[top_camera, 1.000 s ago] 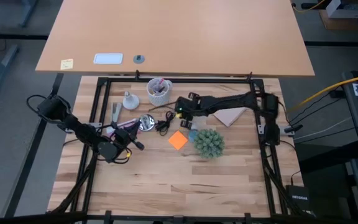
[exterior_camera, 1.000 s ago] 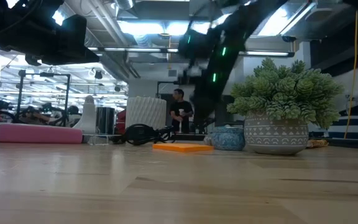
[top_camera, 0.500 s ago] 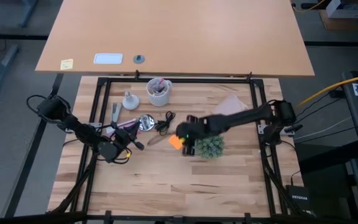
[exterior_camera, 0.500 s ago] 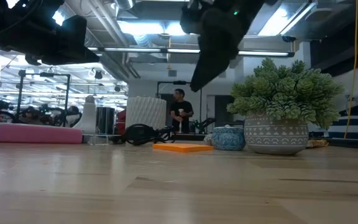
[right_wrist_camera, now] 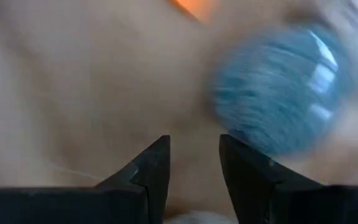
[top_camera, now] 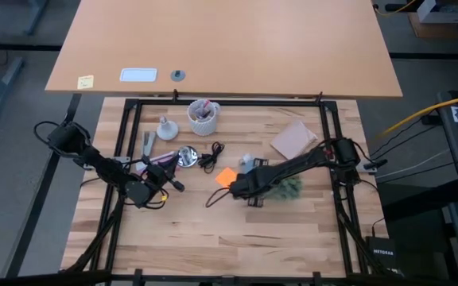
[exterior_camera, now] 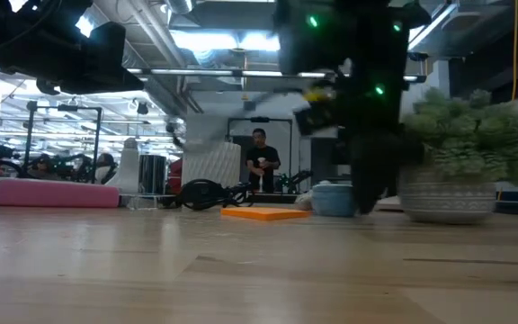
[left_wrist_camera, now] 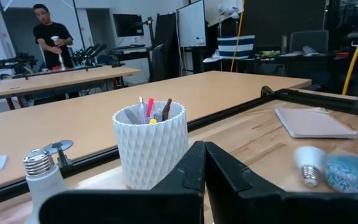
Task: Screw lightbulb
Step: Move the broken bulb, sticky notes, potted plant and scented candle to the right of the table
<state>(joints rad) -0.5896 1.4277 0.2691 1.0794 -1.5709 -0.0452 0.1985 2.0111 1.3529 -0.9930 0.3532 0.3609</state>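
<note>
the left pincer (top_camera: pixel 171 185) is shut on nothing, its fingers (left_wrist_camera: pixel 191 163) pressed together, parked well above the desk (top_camera: pixel 213 238). the lightbulb (top_camera: pixel 164 127) stands free beyond it, well apart, its threaded base up in the left wrist view (left_wrist_camera: pixel 38 163), just beside the cup of pens (top_camera: pixel 203 116). the silver socket (top_camera: pixel 186 156) lies much nearer this pincer, just ahead of its tips, with no bulb in it. so, as i judge it, the task has hardly begun: the bulb is not yet picked up, brought to the socket or turned in.

the right pincer (top_camera: pixel 234 189) hangs with jaws partly open and empty; its own camera shows only bare wood between the fingers (right_wrist_camera: pixel 151 165) and a blue round thing (right_wrist_camera: pixel 278 93) just ahead.

a second ago this arm reached out past the orange sticky note (top_camera: pixel 227 176), towards the cord. it has since swung back across the plant (exterior_camera: pixel 475 153), which now sits further right in the low view. the left arm, bulb and socket have not moved.
</note>
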